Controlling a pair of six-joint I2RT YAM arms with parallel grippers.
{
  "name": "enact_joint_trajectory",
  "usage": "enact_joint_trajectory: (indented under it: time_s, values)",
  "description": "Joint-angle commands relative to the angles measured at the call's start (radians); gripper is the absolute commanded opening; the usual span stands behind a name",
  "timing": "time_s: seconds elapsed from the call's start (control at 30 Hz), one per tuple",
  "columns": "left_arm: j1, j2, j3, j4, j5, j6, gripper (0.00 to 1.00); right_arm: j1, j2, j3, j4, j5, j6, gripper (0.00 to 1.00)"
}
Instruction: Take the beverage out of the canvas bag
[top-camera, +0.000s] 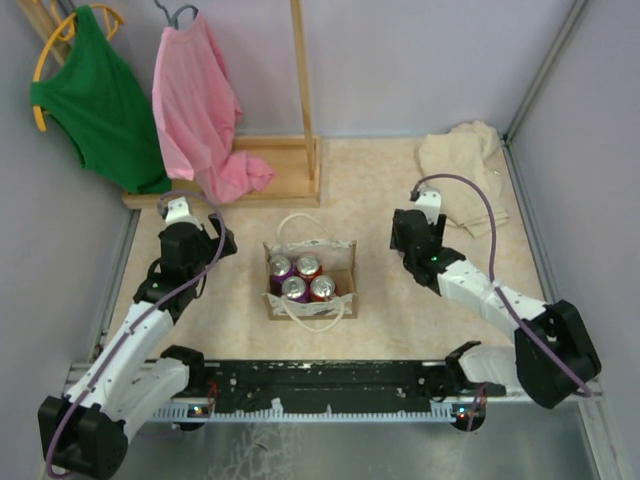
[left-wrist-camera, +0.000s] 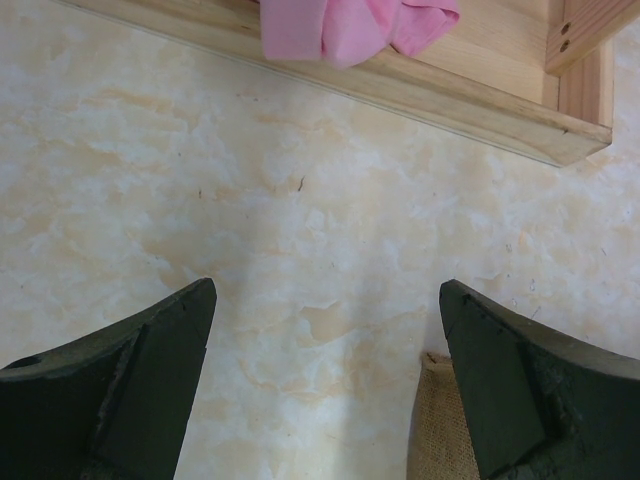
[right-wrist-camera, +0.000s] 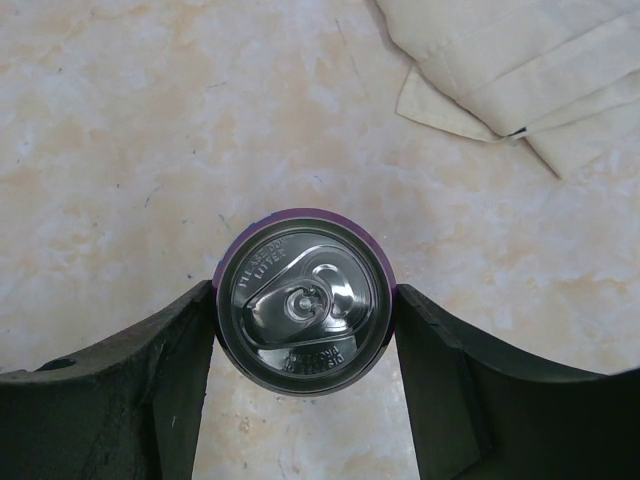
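The right claw (right-wrist-camera: 305, 292) is clamped on a purple can (right-wrist-camera: 300, 335), one finger pressed against each side of it. The can stands upright with its silver top and pull tab facing the wrist camera. It is out of the canvas bag (top-camera: 343, 262), over the bare table (top-camera: 370, 190) to the right of the bag. Whether its bottom touches the table I cannot tell. A rumpled beige cloth (right-wrist-camera: 520, 60) lies just beyond it, near the far right corner.

The left claw (left-wrist-camera: 327, 290) hangs over the table with its fingers wide apart and nothing between them. A corner of the bag shows just beside its right finger.

The bag sits upright between the two arms, its white rope handles (top-camera: 300, 222) flopped outward. Four cans (top-camera: 294, 289) stand packed together inside it, two purple and two red.

Behind the left arm, a wooden rack (top-camera: 275, 160) stands on the table, with a pink shirt (top-camera: 200, 110) draped down onto its base and a green shirt (top-camera: 100, 100) hanging beside it.
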Motion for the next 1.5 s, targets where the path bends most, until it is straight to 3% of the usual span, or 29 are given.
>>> enact_joint_trajectory:
  time_s: [0.0,0.33,0.37,0.4,0.47,0.5,0.67,0.83,0.97,1.13,1.3,1.47]
  values:
    - [-0.003,-0.008,-0.006,0.007,0.008,0.000,0.99,-0.011,0.043,0.059,0.191,-0.004,0.020,0.00]
    - [-0.004,-0.005,-0.012,0.008,0.012,-0.003,0.99,-0.012,0.104,0.019,0.234,0.003,0.040,0.02]
    - [-0.003,-0.006,-0.013,0.007,0.012,-0.004,0.99,-0.012,0.108,0.014,0.224,0.000,0.052,0.08]
    - [-0.003,-0.004,-0.014,0.007,0.012,-0.004,0.99,-0.012,0.112,0.012,0.209,-0.002,0.067,0.22]
    - [-0.004,-0.003,-0.014,0.006,0.013,-0.005,0.99,-0.012,0.114,0.008,0.183,-0.006,0.091,0.64]
    - [-0.004,-0.005,-0.014,0.006,0.014,-0.005,0.99,-0.012,0.114,0.004,0.171,-0.007,0.101,0.77]
    - [-0.004,-0.001,-0.016,0.004,0.016,-0.005,0.99,-0.012,0.096,0.001,0.114,0.012,0.132,0.99]
    - [-0.004,-0.002,-0.015,-0.004,0.018,-0.008,0.99,0.000,0.030,0.019,0.040,0.024,0.121,0.99]
    - [-0.002,-0.011,-0.014,-0.007,0.013,-0.009,0.99,0.100,-0.098,0.070,-0.032,0.124,0.062,0.99]
    - [-0.004,-0.005,-0.007,-0.009,0.022,-0.003,0.99,0.232,-0.189,0.293,-0.291,0.147,0.048,0.97]
    - [-0.003,0.006,-0.014,-0.014,0.021,-0.011,0.99,0.417,-0.139,0.521,-0.499,0.118,0.080,0.89]
    - [-0.003,0.014,-0.017,-0.007,0.029,-0.013,0.99,0.552,-0.025,0.586,-0.539,0.066,0.109,0.82]
